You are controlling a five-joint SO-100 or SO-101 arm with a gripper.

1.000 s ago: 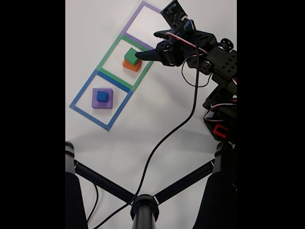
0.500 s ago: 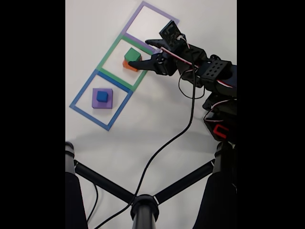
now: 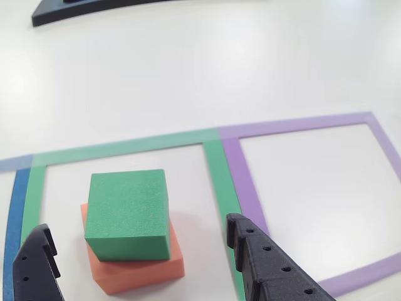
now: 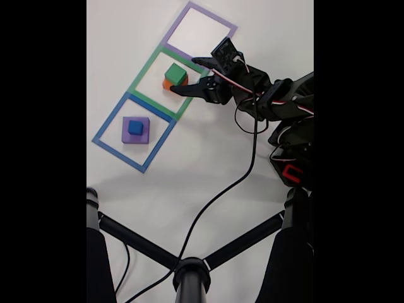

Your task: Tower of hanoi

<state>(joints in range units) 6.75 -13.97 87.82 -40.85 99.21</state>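
**Fixed view: fingers straddling the green-on-orange stack**

In the fixed view I had the gripper spread wide, holding nothing, its two black fingers reaching to either side of the matte green foam cube. That cube sat on the larger salmon-orange foam block, inside the green tape square. The small blue foam cube rested on the flat purple foam block, well apart in the blue tape square.

In the other view the green cube sat skewed on the orange block, overhanging its far edge. The risk I judged greatest: closing too low would pinch the orange block too, or a fingertip touching first would shove the soft stack sideways. The left finger looked nearer the cube than the right, though the angle made that hard to tell.

The purple tape square lay bare beside it. The black cable trailed behind the arm, off the squares.
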